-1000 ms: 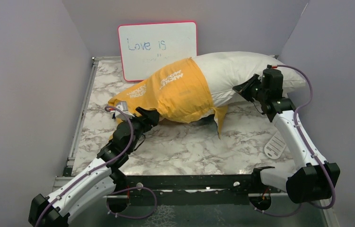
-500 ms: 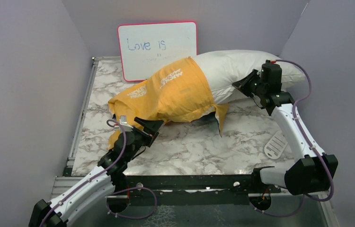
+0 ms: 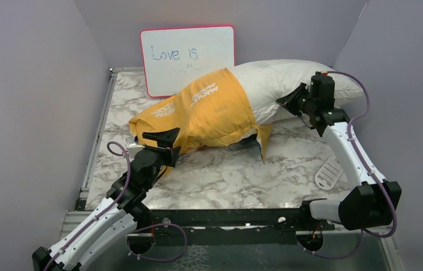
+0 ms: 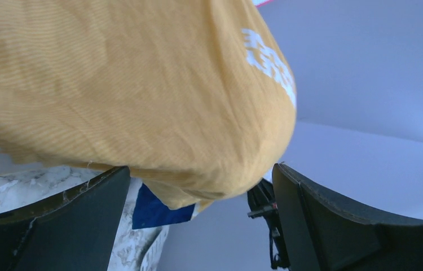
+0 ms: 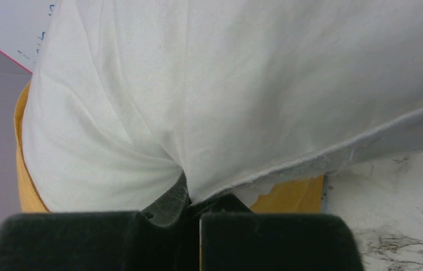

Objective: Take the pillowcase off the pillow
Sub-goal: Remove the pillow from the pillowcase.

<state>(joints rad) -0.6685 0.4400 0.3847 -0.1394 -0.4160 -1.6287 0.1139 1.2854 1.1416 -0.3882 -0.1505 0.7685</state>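
Black right gripper (image 3: 286, 102) clamped on the near edge of the pillow (image 3: 288, 79); left gripper (image 3: 172, 141) spread wide, gripping nothing, just beside the low left end of the pillowcase (image 3: 215, 110). Pillowcase over the pillow's left half, on marble table (image 3: 226, 175).

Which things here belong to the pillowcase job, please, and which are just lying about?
Job: pillowcase; pillow; left pincer, open beside the pillowcase; right pincer, shut on the pillow.
Lying about: whiteboard; slotted disc.
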